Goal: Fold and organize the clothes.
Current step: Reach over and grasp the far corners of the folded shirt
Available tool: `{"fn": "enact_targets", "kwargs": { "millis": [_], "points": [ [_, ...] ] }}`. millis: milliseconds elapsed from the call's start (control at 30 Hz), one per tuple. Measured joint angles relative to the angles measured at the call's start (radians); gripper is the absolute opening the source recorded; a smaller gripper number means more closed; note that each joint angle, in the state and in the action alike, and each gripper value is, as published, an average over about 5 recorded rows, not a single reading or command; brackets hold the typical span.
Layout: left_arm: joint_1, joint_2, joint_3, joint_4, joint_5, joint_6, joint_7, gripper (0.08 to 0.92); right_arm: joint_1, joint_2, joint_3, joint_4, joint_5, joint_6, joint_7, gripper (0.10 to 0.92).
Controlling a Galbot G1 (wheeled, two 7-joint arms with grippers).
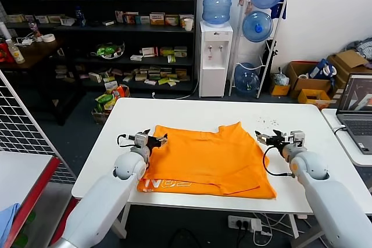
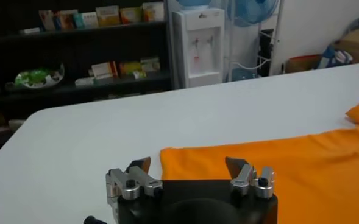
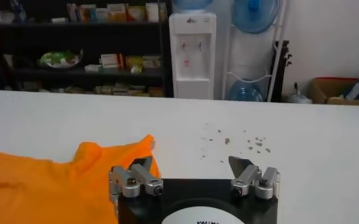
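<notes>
Left claw, fingers spread apart and holding nothing, hovers at the nine o'clock edge of the orange T-shirt; right claw, likewise spread apart and free of cloth, waits just off the three o'clock edge, near the upper corner. Garment lies at the centre of the white desk, reaching toward six o'clock, where white lettering shows on a layer turned up along the near hem. Cloth appears partly doubled over, with loose creases and an uneven outline at twelve o'clock. Judged from this layout, folding has begun but is unfinished: further folds and final tidying remain, and neither claw grips fabric.
</notes>
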Motion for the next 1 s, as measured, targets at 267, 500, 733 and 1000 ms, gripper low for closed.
{"fn": "enact_targets", "kwargs": {
  "millis": [267, 500, 733, 1000],
  "points": [
    [-0.083, -0.049, 0.007, 0.162, 0.028, -0.032, 0.004, 0.823, 0.084, 0.083, -0.035, -0.148, -0.045, 0.021, -0.065, 0.823],
    [-0.129, -0.081, 0.003, 0.266, 0.043, -0.047, 0.007, 0.823, 0.121, 0.134, -0.05, -0.227, -0.07, 0.032, -0.091, 0.684],
    [-0.142, -0.093, 0.001, 0.314, 0.048, -0.048, 0.017, 0.741, 0.141, 0.156, -0.057, -0.267, -0.078, 0.038, -0.098, 0.476],
    [-0.137, -0.086, 0.003, 0.315, 0.04, -0.039, 0.034, 0.507, 0.147, 0.169, -0.067, -0.276, -0.078, 0.04, -0.099, 0.25]
  ]
}}
